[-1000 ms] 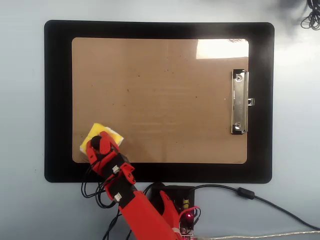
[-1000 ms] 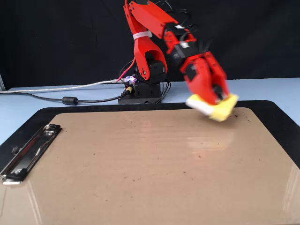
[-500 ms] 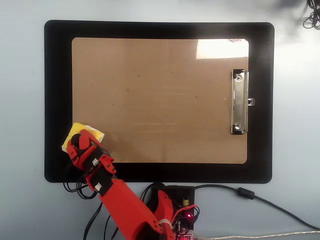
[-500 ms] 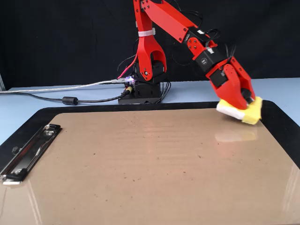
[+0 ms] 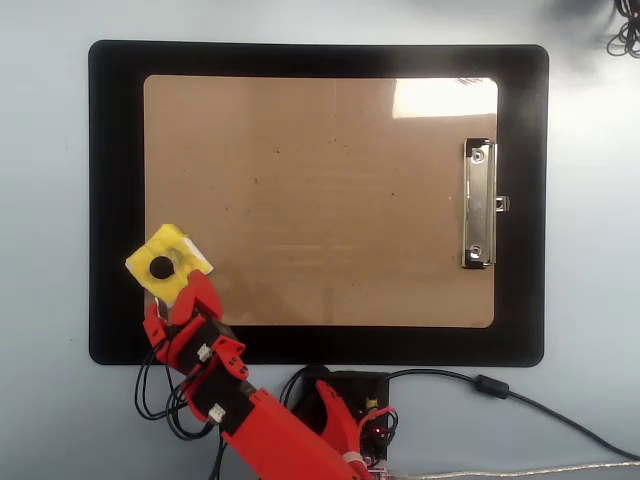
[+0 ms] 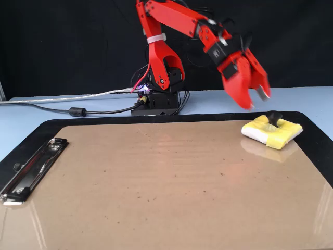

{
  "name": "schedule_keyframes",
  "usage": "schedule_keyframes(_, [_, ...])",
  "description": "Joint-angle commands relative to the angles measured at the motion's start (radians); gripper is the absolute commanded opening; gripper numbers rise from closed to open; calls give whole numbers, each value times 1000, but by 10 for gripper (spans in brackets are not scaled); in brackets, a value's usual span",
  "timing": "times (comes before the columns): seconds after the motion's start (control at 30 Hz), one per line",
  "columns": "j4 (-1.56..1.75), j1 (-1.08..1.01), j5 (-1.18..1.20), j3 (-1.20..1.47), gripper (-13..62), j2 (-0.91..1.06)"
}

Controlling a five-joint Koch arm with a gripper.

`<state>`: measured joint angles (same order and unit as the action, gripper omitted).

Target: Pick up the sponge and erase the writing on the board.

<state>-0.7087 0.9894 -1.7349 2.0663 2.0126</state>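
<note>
Red and empty, the pincer [image 5: 190,293] sits in the lower left of the overhead view, its jaws appearing parted, though from above they overlap and the gap is hard to read. Just above it lies the sponge [image 5: 168,265], yellow with its black knob showing, straddling the left edge of the board [image 5: 320,200] and the black mat [image 5: 115,180] beneath. The board's tan face shows only small dark specks; I can make out no lettering on it. Its silver clip [image 5: 479,204] lies at the right side. The arm's base [image 5: 345,410] stands at the bottom centre on the pale blue surface [image 5: 40,250], with a black cable [image 5: 500,392] trailing off to the right.

Seen from the fixed view, the pincer [image 6: 255,99] hangs in the air at upper right, jaws spread and pointing down, clear of everything. The sponge [image 6: 271,131] rests flat at the right edge of the board [image 6: 156,187], below and to the right of the pincer, not touching it. The clip [image 6: 31,167] lies at the left.
</note>
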Motion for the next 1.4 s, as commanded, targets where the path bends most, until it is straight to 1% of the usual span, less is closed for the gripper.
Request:
schedule_keyframes(0.0, [-299,-31,-20,-118,341,118])
schedule_keyframes(0.07, [-540,-126,-12,-210,341,147])
schedule_keyframes(0.13, [-787,-287,40,-272,341,150])
schedule_keyframes(0.2, [-911,-436,126,-272,341,153])
schedule_keyframes(0.27, [-939,-618,270,-242,339,163])
schedule_keyframes(0.37, [-920,-844,437,-106,339,195])
schedule_keyframes(0.5, [-900,-1029,449,138,340,224])
schedule_keyframes(0.63, [-904,-1078,442,319,341,342])
schedule_keyframes(0.77, [-907,-1080,387,405,342,339])
schedule_keyframes(0.9, [-931,-1080,313,408,346,339])
schedule_keyframes(1.37, [-930,-1077,313,408,345,337])
